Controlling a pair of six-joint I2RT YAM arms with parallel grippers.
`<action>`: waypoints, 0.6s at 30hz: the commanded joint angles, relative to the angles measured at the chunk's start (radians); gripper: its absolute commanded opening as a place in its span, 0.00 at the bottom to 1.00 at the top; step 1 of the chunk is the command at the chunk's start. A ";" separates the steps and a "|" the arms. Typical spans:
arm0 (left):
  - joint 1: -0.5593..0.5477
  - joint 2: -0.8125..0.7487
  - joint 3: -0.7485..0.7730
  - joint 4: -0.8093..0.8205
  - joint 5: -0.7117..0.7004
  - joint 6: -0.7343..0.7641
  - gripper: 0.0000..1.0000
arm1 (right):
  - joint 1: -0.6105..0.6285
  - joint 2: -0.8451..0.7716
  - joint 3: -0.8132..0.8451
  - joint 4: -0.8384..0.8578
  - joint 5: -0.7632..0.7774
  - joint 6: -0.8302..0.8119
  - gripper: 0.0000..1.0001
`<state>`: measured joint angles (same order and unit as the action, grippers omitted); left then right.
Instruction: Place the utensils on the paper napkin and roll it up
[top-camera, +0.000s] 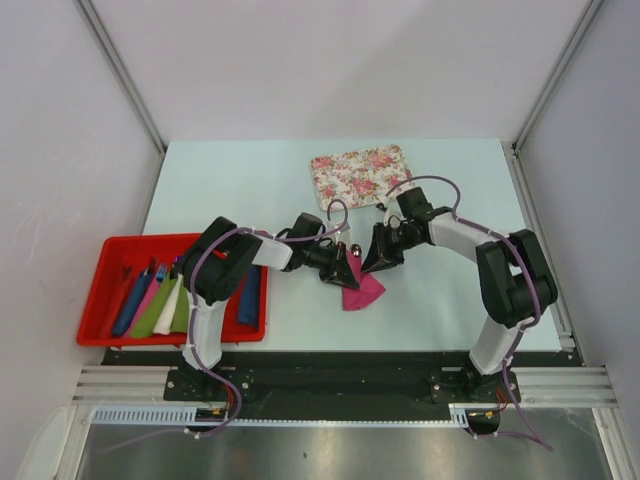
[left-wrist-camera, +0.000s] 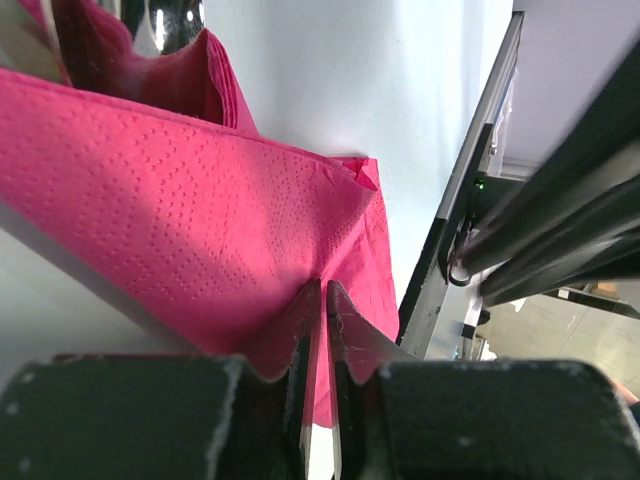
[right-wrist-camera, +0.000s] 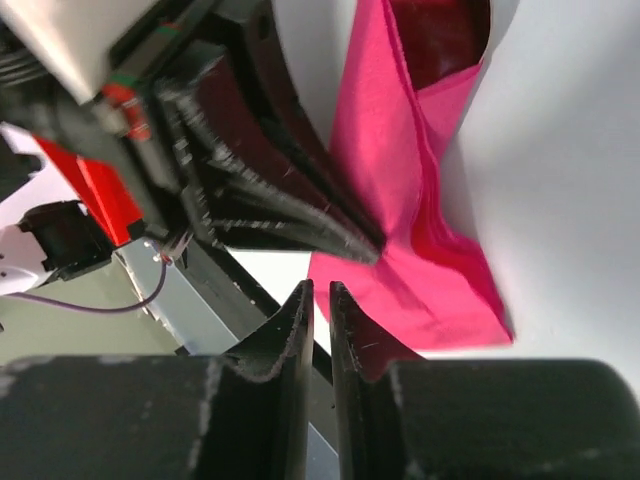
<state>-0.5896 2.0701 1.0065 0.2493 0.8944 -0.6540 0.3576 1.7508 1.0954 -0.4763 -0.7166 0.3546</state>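
your paper napkin (top-camera: 362, 290) is lying half-folded mid-table with a shiny utensil (left-wrist-camera: 175, 18) tucked in its fold. your left gripper (top-camera: 343, 272) at its 10 o'clock is pinching the paper. your right gripper (top-camera: 374, 266) at 1 o'clock has its fingers nearly together, and i can't tell if it's holding any. the floral mat (top-camera: 360, 175) is at 12 and the red tray (top-camera: 140, 240) at 9.
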 joint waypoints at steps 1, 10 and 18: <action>0.013 0.007 -0.012 -0.027 -0.078 0.060 0.14 | 0.012 0.061 -0.012 0.099 0.000 0.046 0.15; 0.011 -0.057 -0.032 0.007 -0.045 0.071 0.17 | 0.020 0.184 -0.026 0.156 0.074 0.035 0.11; -0.024 -0.194 -0.088 0.054 0.034 0.068 0.25 | 0.037 0.202 -0.042 0.142 0.141 -0.003 0.09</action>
<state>-0.5934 1.9785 0.9413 0.2684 0.8951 -0.6250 0.3752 1.9270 1.0714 -0.3485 -0.6716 0.3912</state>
